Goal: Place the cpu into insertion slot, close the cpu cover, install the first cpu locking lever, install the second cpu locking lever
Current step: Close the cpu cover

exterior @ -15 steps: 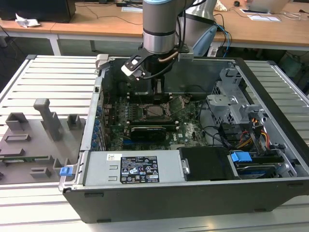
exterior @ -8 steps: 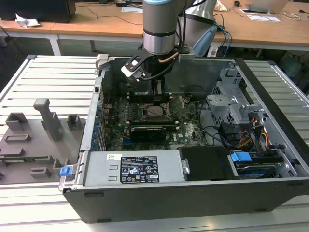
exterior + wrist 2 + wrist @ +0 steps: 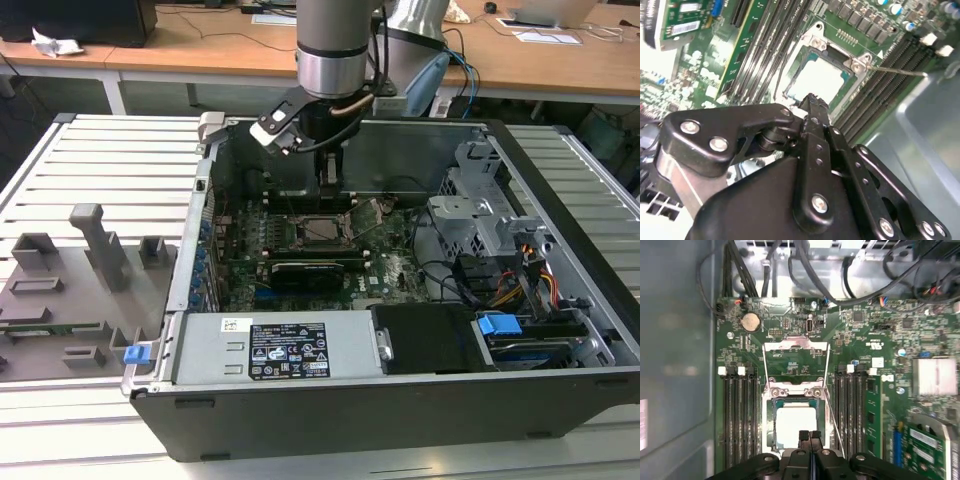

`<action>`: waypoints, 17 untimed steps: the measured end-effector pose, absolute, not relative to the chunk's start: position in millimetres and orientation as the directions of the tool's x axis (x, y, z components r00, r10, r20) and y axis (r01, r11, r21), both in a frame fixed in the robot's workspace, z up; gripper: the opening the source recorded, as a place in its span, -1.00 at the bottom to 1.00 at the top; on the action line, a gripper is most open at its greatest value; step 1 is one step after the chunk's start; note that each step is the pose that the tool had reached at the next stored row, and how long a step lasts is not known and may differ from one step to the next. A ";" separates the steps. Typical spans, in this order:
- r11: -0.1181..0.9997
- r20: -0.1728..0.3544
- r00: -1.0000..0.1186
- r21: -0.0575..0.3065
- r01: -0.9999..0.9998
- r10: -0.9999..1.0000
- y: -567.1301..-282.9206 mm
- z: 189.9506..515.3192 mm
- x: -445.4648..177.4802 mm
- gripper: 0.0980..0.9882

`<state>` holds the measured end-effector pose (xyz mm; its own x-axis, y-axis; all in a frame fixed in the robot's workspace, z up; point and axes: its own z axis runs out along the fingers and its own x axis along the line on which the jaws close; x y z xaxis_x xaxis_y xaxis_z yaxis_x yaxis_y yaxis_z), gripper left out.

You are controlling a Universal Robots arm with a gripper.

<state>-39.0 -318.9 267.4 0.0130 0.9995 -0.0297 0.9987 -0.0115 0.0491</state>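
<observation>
The cpu (image 3: 796, 422) lies flat in the insertion slot (image 3: 770, 440), its silver top bright; it also shows in the second wrist view (image 3: 822, 80). The cpu cover (image 3: 796, 346) stands open behind the slot, green board showing through its cut-out. A thin locking lever (image 3: 836, 430) runs unlatched along one side of the slot, and sticks out sideways in the second wrist view (image 3: 900, 71). My gripper (image 3: 810, 436) is shut with nothing between its fingers, its tips just above the cpu's near edge. In the exterior view the gripper (image 3: 332, 185) hangs over the slot (image 3: 322, 231) inside the case.
Long black memory slots (image 3: 740, 420) flank the socket on both sides. Black cables (image 3: 805, 270) cross beyond the board and the grey case wall (image 3: 675, 365) stands close by. A black card (image 3: 315, 270), power supply (image 3: 270, 350) and drive cage (image 3: 480, 210) crowd the case; a grey fixture (image 3: 70, 290) lies outside.
</observation>
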 end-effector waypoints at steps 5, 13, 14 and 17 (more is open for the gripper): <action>0.000 -0.026 0.001 0.044 0.999 1.000 -319.0 268.5 -27.6 -0.98; 0.040 0.009 -0.040 0.035 0.999 0.999 -318.9 267.6 -3.3 -0.98; 0.052 0.009 -0.052 0.035 0.998 0.999 -318.9 267.4 -1.9 -0.98; 0.066 0.010 -0.066 0.035 0.997 0.998 -318.8 266.3 7.6 -0.98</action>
